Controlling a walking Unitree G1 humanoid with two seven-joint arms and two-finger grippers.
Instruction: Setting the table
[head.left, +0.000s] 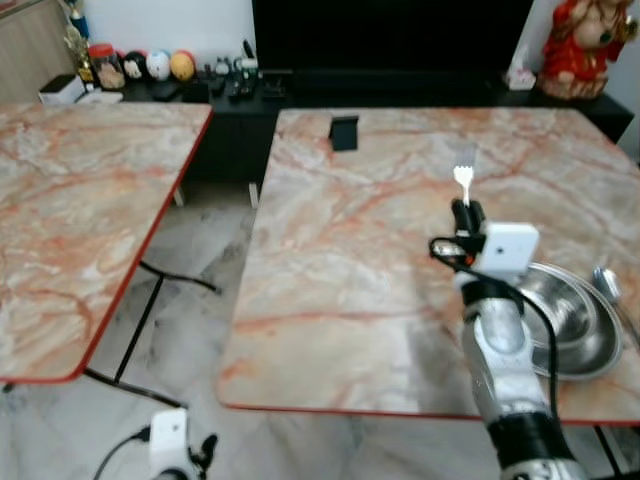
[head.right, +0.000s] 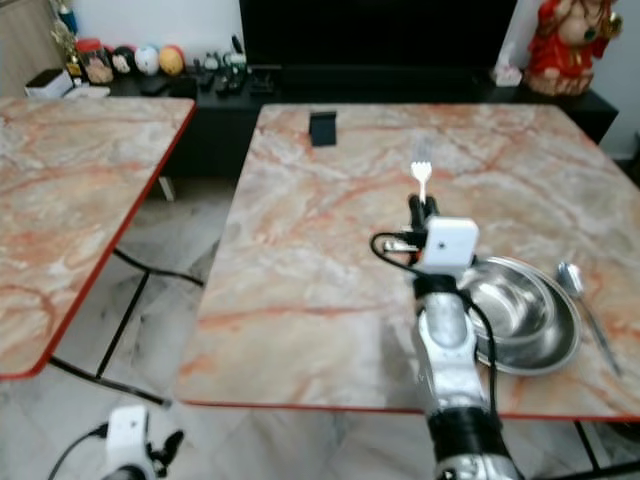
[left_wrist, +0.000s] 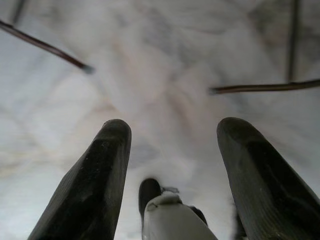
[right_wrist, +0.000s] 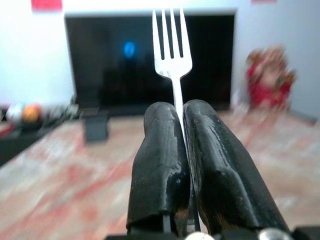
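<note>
From the head camera, the right gripper (head.right: 421, 207) hovered over the marble table (head.right: 330, 260), clamped on a fork (head.right: 421, 172) with tines pointing away — just left of a steel bowl (head.right: 520, 315), a spoon (head.right: 578, 290) beyond that.

The left wrist view showed the left gripper (left_wrist: 172, 150) spread wide above the pale floor (left_wrist: 150, 65).

The right wrist view — both fingers (right_wrist: 160, 170) pressed together on the fork's handle.

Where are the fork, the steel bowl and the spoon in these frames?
fork (right_wrist: 171, 35): right wrist view, on the tines, above the right tool's shut fingers.
steel bowl (head.right: 520, 310): right eye view, on its inner wall.
spoon (head.right: 570, 275): right eye view, on its bowl end.
</note>
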